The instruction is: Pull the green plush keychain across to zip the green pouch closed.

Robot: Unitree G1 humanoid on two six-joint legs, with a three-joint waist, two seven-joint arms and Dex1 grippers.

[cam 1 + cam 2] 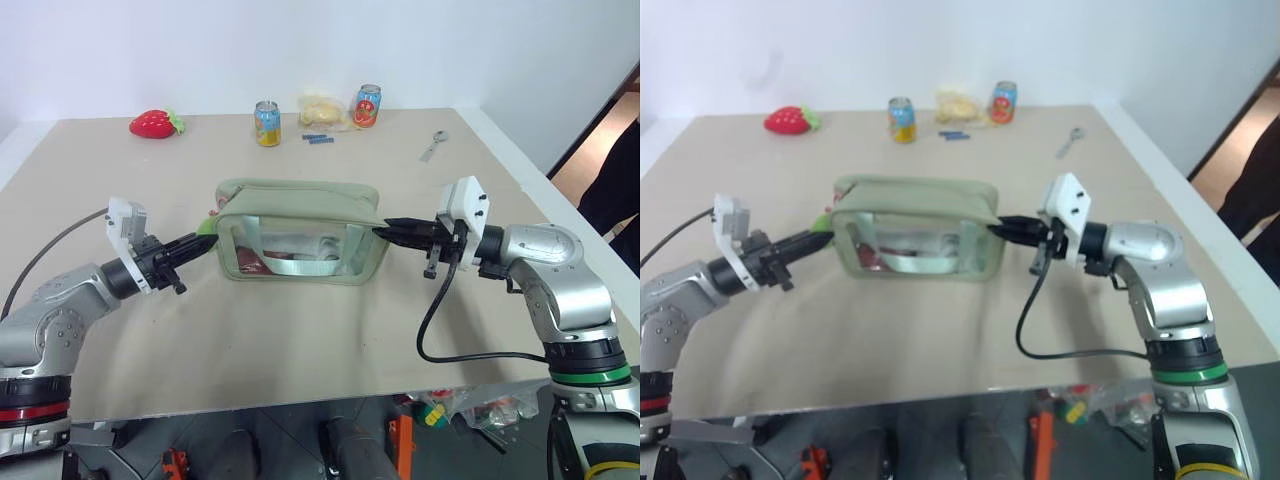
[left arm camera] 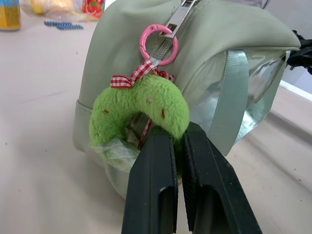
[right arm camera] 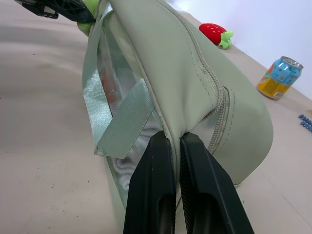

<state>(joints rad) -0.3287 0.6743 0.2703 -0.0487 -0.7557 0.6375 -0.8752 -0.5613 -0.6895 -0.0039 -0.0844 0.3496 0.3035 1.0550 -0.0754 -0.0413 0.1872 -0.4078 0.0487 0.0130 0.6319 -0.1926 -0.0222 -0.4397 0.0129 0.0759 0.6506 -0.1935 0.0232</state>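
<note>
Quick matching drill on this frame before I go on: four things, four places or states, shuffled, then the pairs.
1 left gripper
2 right gripper
3 strawberry toy
4 green plush keychain

A hung from a pink ring on the zipper pull
B shut on the green pouch's end seam
C far left of the table
D shut on the green plush keychain

Pairs: 1-D, 2-B, 3-C, 4-A

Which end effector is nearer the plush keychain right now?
Left. The left end effector is shut on the green plush keychain; the right end effector pinches the green pouch's opposite end.
</note>
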